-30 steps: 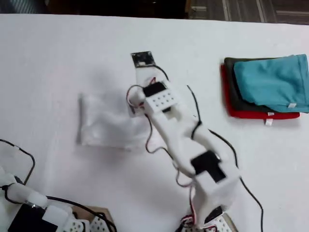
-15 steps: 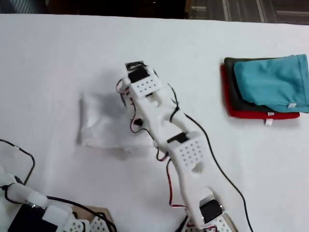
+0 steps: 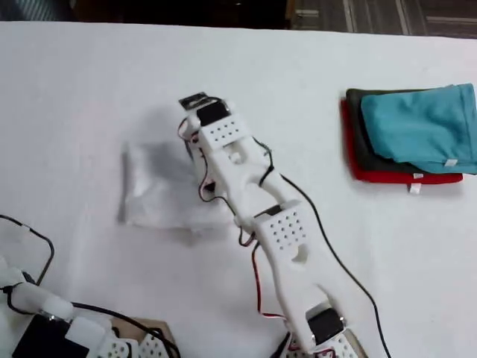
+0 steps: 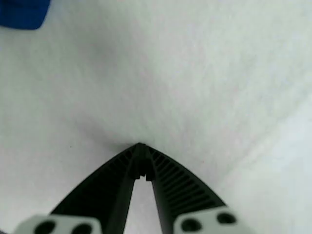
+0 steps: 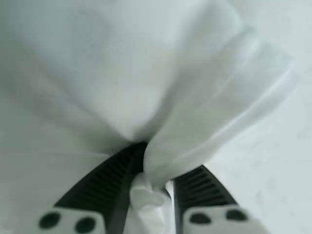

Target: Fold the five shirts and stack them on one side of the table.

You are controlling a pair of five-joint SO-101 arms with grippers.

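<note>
A white shirt (image 3: 160, 190), partly folded, lies left of the table's middle. My right arm stretches over its right edge, and the right gripper (image 3: 195, 149) points down onto it. In the right wrist view, the right gripper (image 5: 148, 168) is shut on a bunched fold of the white shirt (image 5: 146, 73). A stack at the right side holds a teal shirt (image 3: 421, 127) on a dark shirt (image 3: 358, 142) on a red shirt (image 3: 387, 177). My left gripper (image 4: 141, 148) is shut with nothing in it, just above the white tabletop.
The left arm's base and cables (image 3: 45, 328) sit at the table's front left corner. A blue object (image 4: 22, 12) shows at the edge of the left wrist view. The white tablecloth (image 3: 97, 82) runs bare along the far side.
The right arm has swung left and stretched out lower over the white shirt's right edge. The left arm and the stack have not moved.
</note>
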